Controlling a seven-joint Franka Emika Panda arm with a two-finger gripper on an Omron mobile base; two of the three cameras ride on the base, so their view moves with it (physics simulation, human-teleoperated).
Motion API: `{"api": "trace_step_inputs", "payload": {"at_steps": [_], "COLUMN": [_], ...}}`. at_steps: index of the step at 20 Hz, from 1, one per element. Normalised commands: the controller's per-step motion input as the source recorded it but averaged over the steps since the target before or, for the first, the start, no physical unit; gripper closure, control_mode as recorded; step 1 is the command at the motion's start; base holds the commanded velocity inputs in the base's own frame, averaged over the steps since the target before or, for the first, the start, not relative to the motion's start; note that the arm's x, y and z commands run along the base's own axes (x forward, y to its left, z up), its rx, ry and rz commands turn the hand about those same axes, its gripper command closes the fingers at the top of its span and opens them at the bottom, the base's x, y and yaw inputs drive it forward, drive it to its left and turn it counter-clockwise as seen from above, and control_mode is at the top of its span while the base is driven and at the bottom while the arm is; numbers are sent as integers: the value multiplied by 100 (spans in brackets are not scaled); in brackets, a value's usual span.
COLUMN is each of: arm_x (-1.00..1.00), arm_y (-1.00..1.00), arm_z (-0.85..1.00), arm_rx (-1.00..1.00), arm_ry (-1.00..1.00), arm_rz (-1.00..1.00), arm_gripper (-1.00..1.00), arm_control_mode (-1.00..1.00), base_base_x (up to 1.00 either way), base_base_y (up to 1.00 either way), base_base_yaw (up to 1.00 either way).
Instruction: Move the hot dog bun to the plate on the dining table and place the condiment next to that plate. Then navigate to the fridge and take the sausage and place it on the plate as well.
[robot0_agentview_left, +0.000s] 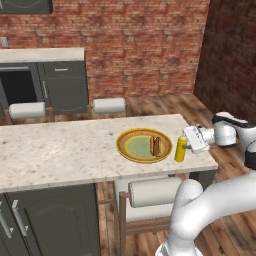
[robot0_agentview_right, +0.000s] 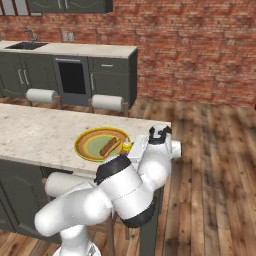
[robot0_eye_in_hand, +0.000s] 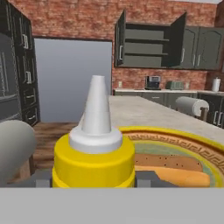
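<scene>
Brick-walled kitchen, long beige speckled worktop (robot0_agentview_left: 60, 150) with the plate (robot0_agentview_left: 131, 136) near its right end, the hot dog bun (robot0_agentview_left: 155, 145) already lying on it. End effector (robot0_agentview_left: 187, 146) closed on the condiment (robot0_agentview_left: 180, 148), upright, just beside the plate's right rim. Best to keep it vertical, confirm the base rests flat on the stone, then open slowly and withdraw sideways without clipping the nozzle.

bun (robot0_agentview_left: 155, 145) on plate (robot0_agentview_left: 131, 137), condiment (robot0_agentview_left: 180, 147) beside
</scene>
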Motion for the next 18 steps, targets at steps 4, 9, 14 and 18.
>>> {"api": "trace_step_inputs", "payload": {"at_steps": [4,9,14,18], "arm_x": [47,-12,-50,0], "arm_y": [-2,-1,0,0], "arm_z": [-20,-36,-23,0], "arm_rx": [0,0,0,0], "arm_ry": [0,-6,-15,-10], "arm_rz": [0,0,0,0], "arm_gripper": [100,-100,-100,-100], "arm_control_mode": [-100,-100,-100,-100], "base_base_x": [0,0,0,0], "base_base_y": [0,0,0,0], "base_base_yaw": [0,0,0,0]}}
